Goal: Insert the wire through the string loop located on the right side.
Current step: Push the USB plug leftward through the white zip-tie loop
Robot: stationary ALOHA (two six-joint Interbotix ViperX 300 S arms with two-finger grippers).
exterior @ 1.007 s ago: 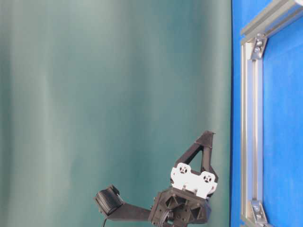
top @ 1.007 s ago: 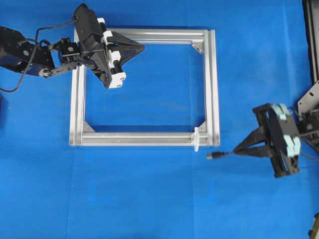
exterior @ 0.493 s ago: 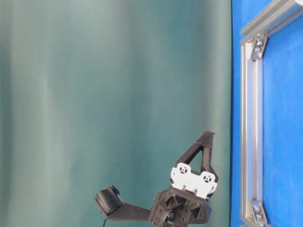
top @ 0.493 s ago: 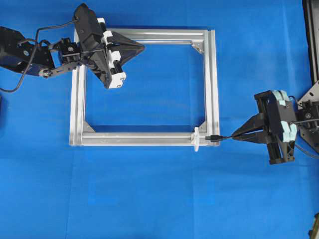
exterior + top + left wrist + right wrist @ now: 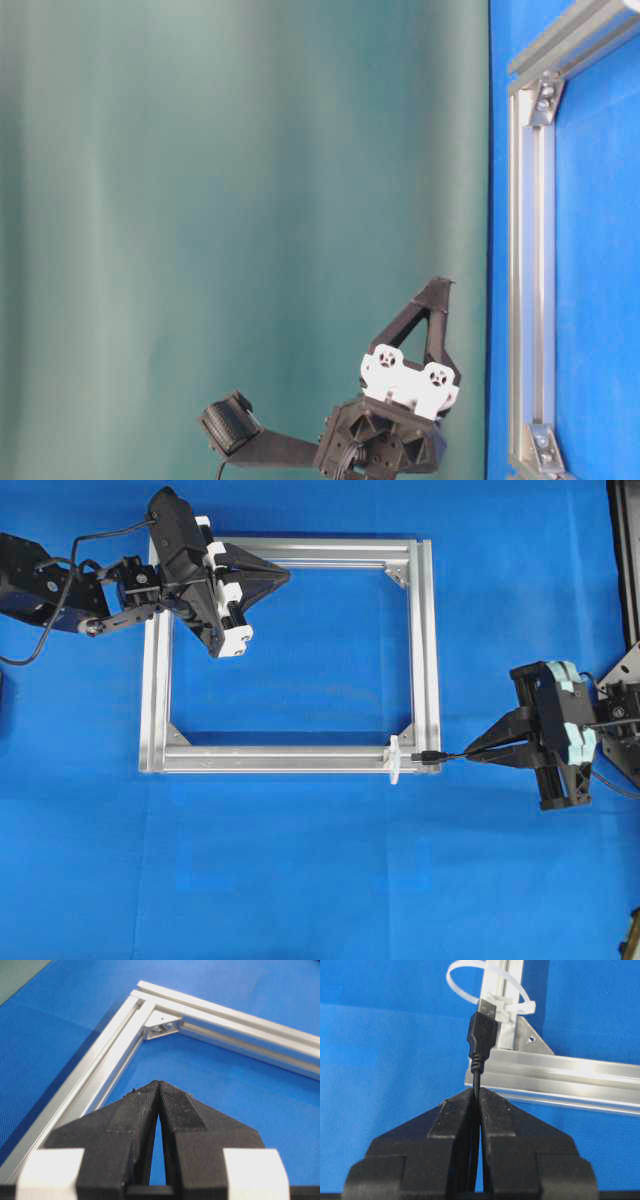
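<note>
At lower right, the right gripper (image 5: 470, 753), clamped on the wire (image 5: 475, 1076), has moved its plug sideways to just beside the string loop (image 5: 395, 759) on the frame (image 5: 430, 660), lined up but not yet through. The left gripper (image 5: 283, 576) stays pressed together, empty, upper left.

Right gripper (image 5: 470, 752) moved sideways, carried wire (image 5: 447, 756) plug to string loop (image 5: 395, 759) (left arm unmoved)

The frame (image 5: 425, 650) ahead of the gripper fingers (image 5: 455, 1120) is showing brushed silvery metal; those fingers are looking like matt, ridged black plastic, the loop (image 5: 470, 980) like glossy white plastic.
</note>
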